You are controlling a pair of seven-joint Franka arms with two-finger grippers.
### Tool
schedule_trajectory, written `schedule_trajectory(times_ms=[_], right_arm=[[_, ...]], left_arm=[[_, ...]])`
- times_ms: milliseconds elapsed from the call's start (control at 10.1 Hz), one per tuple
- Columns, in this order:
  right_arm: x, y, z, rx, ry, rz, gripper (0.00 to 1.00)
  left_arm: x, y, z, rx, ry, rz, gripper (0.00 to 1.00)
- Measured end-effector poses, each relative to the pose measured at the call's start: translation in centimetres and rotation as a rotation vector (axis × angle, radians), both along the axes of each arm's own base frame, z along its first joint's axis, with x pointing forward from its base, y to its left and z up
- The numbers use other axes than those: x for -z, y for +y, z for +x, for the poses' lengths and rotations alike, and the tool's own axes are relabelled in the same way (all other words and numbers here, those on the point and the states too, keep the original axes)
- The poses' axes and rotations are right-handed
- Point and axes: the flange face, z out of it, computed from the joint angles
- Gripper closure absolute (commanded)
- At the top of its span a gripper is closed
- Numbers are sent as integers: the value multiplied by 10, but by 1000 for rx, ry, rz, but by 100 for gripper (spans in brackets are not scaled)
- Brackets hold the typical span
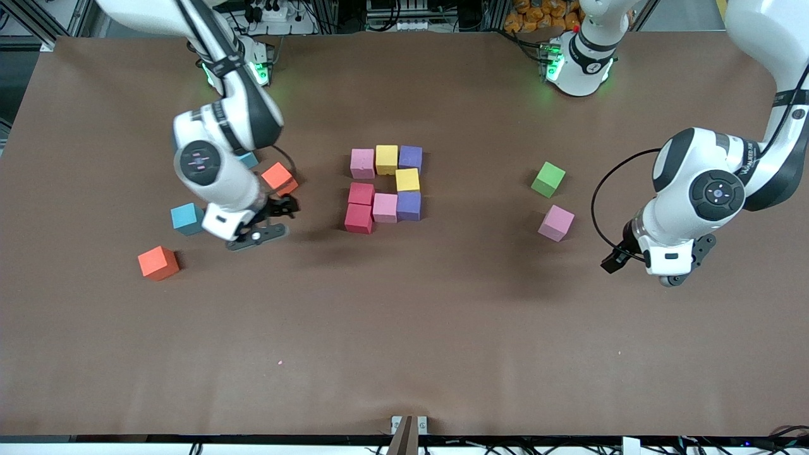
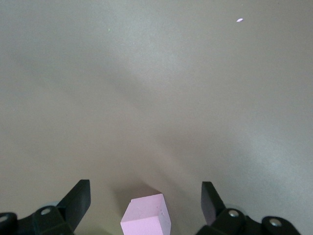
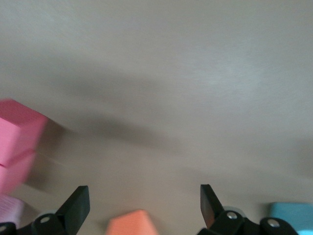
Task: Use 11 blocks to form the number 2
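Several blocks sit together mid-table: pink (image 1: 362,163), yellow (image 1: 387,159), purple (image 1: 410,158), yellow (image 1: 407,180), purple (image 1: 409,205), pink (image 1: 385,207) and two red (image 1: 359,206). A green block (image 1: 548,179) and a pink block (image 1: 556,222) lie loose toward the left arm's end. An orange block (image 1: 278,177) lies toward the right arm's end. My right gripper (image 1: 284,207) is open and empty beside it; the block shows low between the fingers (image 3: 132,223). My left gripper (image 1: 615,260) is open and empty beside the loose pink block (image 2: 145,215).
A second orange block (image 1: 158,262) and a light-blue cube (image 1: 187,218) lie toward the right arm's end, nearer the camera. Another light-blue cube (image 1: 248,159) is partly hidden by the right arm. The red blocks (image 3: 17,142) show in the right wrist view.
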Motion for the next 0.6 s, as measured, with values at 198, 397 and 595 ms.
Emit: schedule_trajectory(times_ms=[198, 397, 595], right_arm=[[2, -67, 16, -105, -15, -3, 0], [6, -119, 25, -201, -34, -30, 0], [21, -171, 35, -303, -35, -26, 0]], left_arm=[[-1, -1, 0, 6, -2, 0, 0], [0, -1, 0, 14, 4, 1, 0], [2, -7, -2, 24, 9, 0, 0]])
